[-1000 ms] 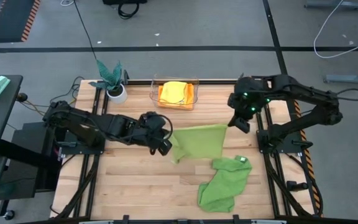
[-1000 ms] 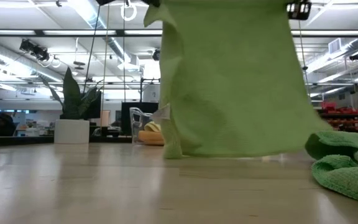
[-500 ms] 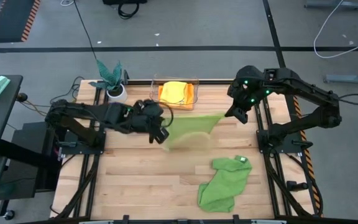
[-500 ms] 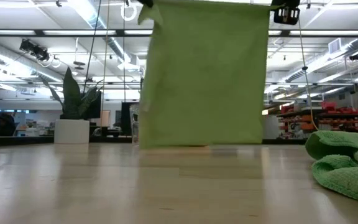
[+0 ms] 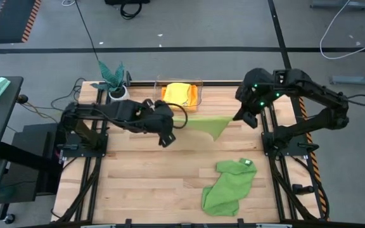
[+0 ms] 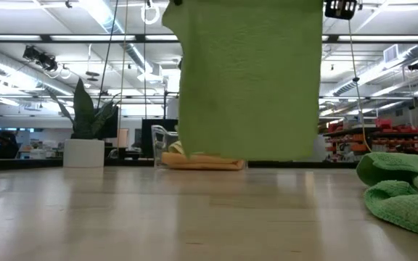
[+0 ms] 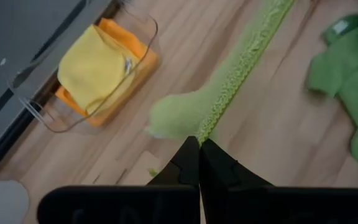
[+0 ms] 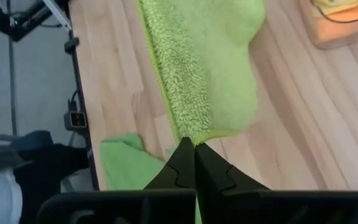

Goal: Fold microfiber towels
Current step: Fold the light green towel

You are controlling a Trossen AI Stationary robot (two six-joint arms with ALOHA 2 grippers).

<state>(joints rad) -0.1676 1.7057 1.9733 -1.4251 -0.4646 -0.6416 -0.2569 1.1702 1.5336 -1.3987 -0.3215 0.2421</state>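
The lime green towel (image 5: 203,124) hangs spread between my two grippers above the table's far half; in the low view (image 6: 251,80) its lower edge is clear of the table. My left gripper (image 5: 172,120) is shut on its left top corner, my right gripper (image 5: 234,116) on its right top corner. The larger mid-green towel (image 5: 228,185) with a white tag (image 5: 246,162) lies crumpled at the near right. The yellow towel (image 5: 177,92) lies on the orange towel (image 5: 190,101) in a clear bin (image 5: 158,85) at the far edge. My left gripper pinches the lime towel's top corner (image 7: 205,129) between its two fingers. The top edge runs fairly straight away from it and the cloth hangs below, lifted clear of the table. My right gripper pinches the towel's other top corner (image 8: 189,136) between its two fingers. The cloth hangs below the fingers, clear of the table.
A teal-leaved plant in a white pot (image 5: 118,94) stands at the far left corner. Bare wood shows at the table's near left (image 5: 144,190). Metal frame rails run along both table sides.
Both grippers have carried the lime towel toward the table's far edge and a little up. Its lower edge, which was at the table surface a second ago, now hangs clear, and the cloth hangs flatter and squarer.
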